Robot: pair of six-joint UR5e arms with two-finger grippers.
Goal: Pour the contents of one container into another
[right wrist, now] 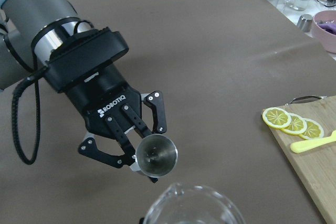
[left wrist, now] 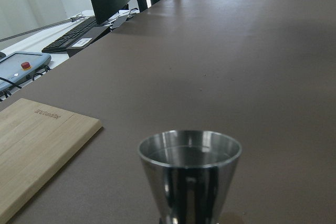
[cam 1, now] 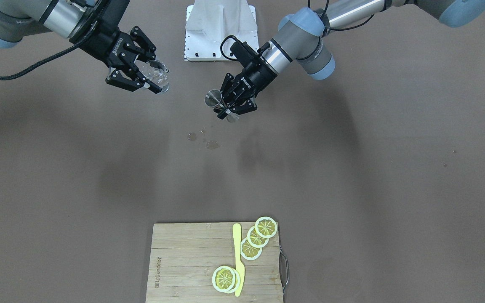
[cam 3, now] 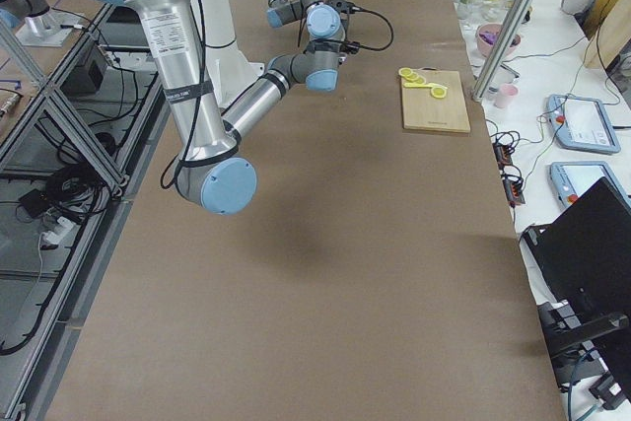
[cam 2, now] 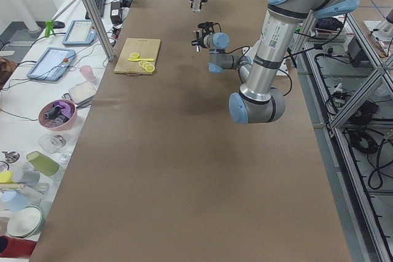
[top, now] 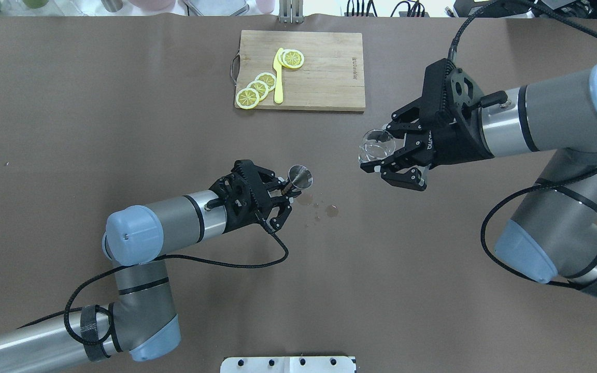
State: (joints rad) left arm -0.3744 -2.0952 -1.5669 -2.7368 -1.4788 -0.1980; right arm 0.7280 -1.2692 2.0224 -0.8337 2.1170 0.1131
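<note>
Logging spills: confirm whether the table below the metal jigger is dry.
No, small puddles lie on the table right by the jigger.

Steel jigger (top: 300, 176), clear glass pitcher (top: 376, 145) apart

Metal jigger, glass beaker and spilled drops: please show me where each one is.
Metal jigger (top: 300, 176): overhead exterior view, its open mouth.
Glass beaker (top: 376, 145): overhead exterior view, its clear wall.
Spilled drops (top: 332, 210): overhead exterior view, the largest drop.
</note>
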